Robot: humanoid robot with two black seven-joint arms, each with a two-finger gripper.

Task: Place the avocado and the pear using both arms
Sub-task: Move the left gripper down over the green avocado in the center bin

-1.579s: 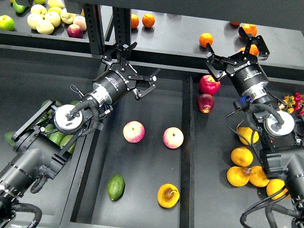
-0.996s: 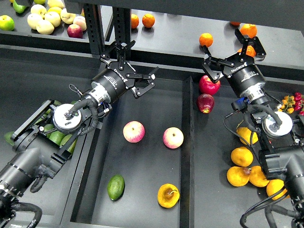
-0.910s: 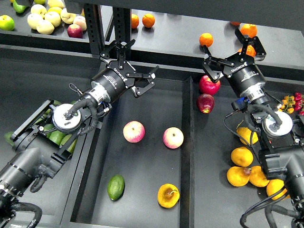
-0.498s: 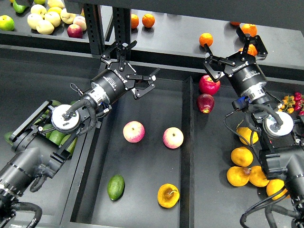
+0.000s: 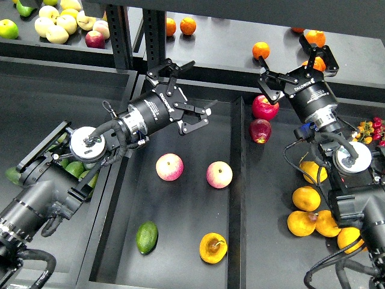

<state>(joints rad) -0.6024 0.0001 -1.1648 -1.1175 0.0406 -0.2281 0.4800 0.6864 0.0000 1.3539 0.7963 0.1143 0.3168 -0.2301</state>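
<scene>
Avocado and pear lie by the tray's near edge, avocado toward the left corner; the left gripper and right gripper, fingers wide and empty, hang well apart over the far edge.

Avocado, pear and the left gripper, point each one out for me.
avocado [image 5: 147, 237], head view, middle of its glossy green skin.
pear [image 5: 213, 248], head view, yellow-orange skin beside the brown blemish.
left gripper [image 5: 185, 92], head view, midway between its open fingertips.
</scene>
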